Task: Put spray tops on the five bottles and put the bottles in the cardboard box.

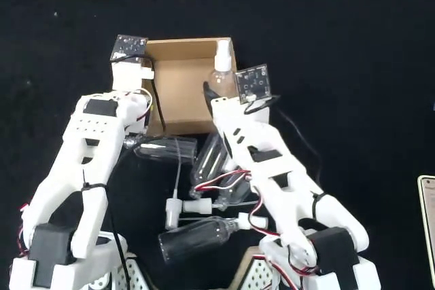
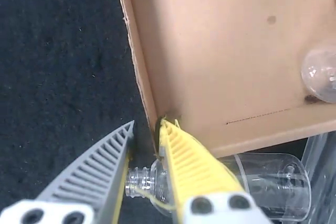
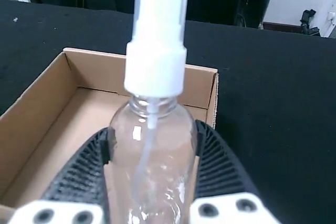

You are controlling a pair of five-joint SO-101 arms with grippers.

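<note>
Where bottles (image 1: 165, 148) lie beside cardboard box (image 1: 180, 49), spray tops (image 1: 199, 206) nearby

High view: fixed above and behind the arm bases (image 1: 54, 256), facing down and forward over the black table (image 1: 353, 66); wide and far off.
Left wrist view: looks steeply down past the left gripper (image 2: 147, 129) onto one corner of the cardboard box (image 2: 220, 51); very near.
Right wrist view: faces almost level past the right gripper (image 3: 155, 132) across the box; the spray-topped bottle (image 3: 152, 171) is very near.
Shared: all three take in the cardboard box. The high and right wrist views share the spray-topped bottle. The clear round shape (image 2: 321, 74) at the left wrist view's edge is perhaps its base.
</note>
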